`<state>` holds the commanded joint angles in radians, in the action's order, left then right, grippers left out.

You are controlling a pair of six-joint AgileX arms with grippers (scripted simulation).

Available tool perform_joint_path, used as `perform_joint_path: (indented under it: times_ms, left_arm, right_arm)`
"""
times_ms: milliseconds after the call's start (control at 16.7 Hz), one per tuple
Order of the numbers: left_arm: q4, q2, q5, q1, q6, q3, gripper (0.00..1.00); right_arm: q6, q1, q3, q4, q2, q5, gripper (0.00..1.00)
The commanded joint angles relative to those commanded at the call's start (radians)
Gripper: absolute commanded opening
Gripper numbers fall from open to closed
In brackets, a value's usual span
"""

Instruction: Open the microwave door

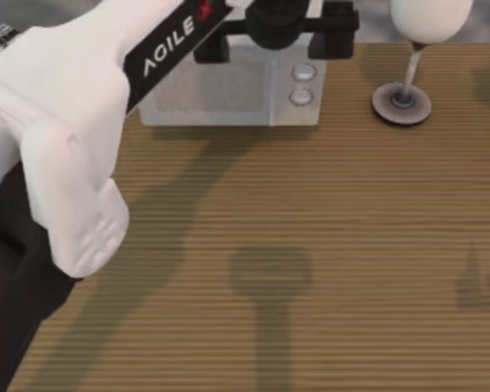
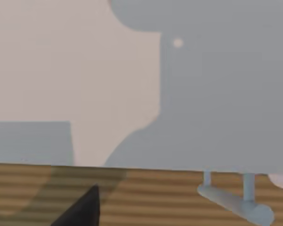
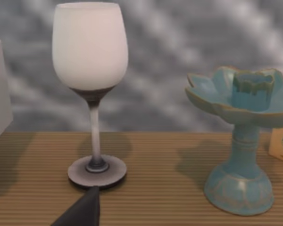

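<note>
— What sits nearest?
— Bare table [image 1: 327,245]; farther back, one microwave [image 1: 229,110] at the far edge, left of centre; one door [image 1: 208,91], flush with the front; two knobs [image 1: 302,84] just right of it.
— And the grippers?
— Left gripper [image 1: 273,45] hangs over the microwave's top, fingers [image 1: 212,47] spread apart, grasping nothing; its wrist view shows one handle [image 2: 236,203]. Right gripper [image 3: 82,210]: open or closed, I cannot tell.
— Anything else?
— One glass [image 1: 408,57] right of the microwave; one blue stand [image 3: 239,141] to the right of it.
</note>
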<state>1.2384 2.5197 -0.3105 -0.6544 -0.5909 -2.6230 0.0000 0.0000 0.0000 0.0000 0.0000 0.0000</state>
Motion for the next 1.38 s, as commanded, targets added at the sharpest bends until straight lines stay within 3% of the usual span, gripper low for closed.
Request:
perform_joint_path:
  times_ms: [180, 480, 1260, 1380]
  left_arm:
    - [-0.091, 0.025, 0.008, 0.017, 0.017, 0.060, 1.00]
    - [-0.106, 0.030, 0.009, 0.021, 0.020, 0.071, 1.00]
    - [-0.106, 0.030, 0.009, 0.021, 0.020, 0.071, 0.02]
    - [-0.106, 0.030, 0.009, 0.021, 0.020, 0.071, 0.00]
  right_arm:
    - [0.000, 0.000, 0.000, 0.000, 0.000, 0.000, 1.00]
    - [0.000, 0.000, 0.000, 0.000, 0.000, 0.000, 1.00]
    - [0.000, 0.000, 0.000, 0.000, 0.000, 0.000, 1.00]
    - [0.000, 0.000, 0.000, 0.000, 0.000, 0.000, 1.00]
